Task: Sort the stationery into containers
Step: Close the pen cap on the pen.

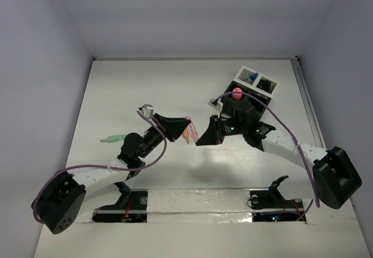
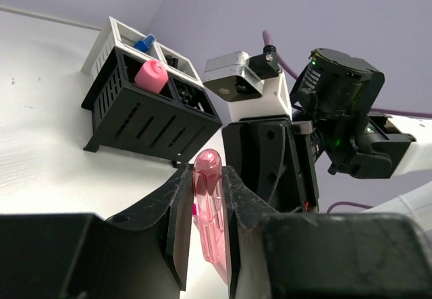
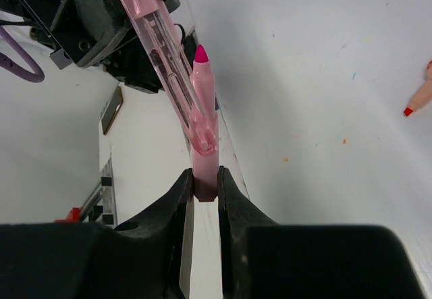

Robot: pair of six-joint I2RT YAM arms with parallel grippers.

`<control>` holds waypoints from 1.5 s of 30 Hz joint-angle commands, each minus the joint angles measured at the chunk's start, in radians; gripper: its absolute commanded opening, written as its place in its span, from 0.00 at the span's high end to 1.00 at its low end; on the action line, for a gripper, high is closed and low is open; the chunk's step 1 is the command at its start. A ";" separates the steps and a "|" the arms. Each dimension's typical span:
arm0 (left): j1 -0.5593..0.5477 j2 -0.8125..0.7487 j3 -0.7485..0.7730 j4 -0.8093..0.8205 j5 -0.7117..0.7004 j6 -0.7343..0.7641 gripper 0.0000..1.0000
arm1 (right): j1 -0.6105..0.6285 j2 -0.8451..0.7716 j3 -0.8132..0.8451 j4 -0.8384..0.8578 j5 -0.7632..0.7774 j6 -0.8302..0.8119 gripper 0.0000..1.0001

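Both grippers meet over the table's middle. My right gripper (image 3: 204, 181) is shut on the base of a pink marker (image 3: 204, 120), whose bare magenta tip points up. My left gripper (image 2: 207, 177) is shut on the clear pink cap (image 2: 209, 208), which lies slanted alongside the marker, not over its tip. From above, the left gripper (image 1: 178, 127) and right gripper (image 1: 204, 137) face each other. The black divided box (image 1: 247, 103) holds a pink round-topped piece (image 1: 237, 92). Behind it, the white box (image 1: 259, 74) holds a blue-capped bottle (image 1: 252, 77).
A green marker (image 1: 115, 137) lies on the table at the left. An orange marker (image 1: 185, 134) lies just below the two grippers, and its red end shows at the right edge of the right wrist view. The boxes stand right behind the right arm.
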 commanded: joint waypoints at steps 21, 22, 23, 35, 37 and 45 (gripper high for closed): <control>0.002 0.009 0.083 -0.072 0.029 -0.123 1.00 | 0.006 -0.137 0.037 0.084 -0.047 -0.116 1.00; 0.002 0.009 0.081 -0.060 0.039 -0.126 1.00 | 0.006 -0.140 0.040 0.081 -0.041 -0.121 1.00; 0.002 0.011 0.081 -0.058 0.044 -0.128 1.00 | 0.006 -0.140 0.045 0.082 -0.038 -0.123 1.00; 0.002 0.009 0.051 -0.024 0.076 -0.155 1.00 | 0.006 -0.164 0.036 0.168 0.109 -0.078 1.00; 0.002 0.008 0.040 -0.007 0.081 -0.161 1.00 | 0.006 -0.160 0.037 0.181 0.119 -0.066 1.00; 0.002 0.041 0.031 0.032 0.124 -0.175 1.00 | 0.006 -0.167 0.002 0.286 0.192 -0.008 1.00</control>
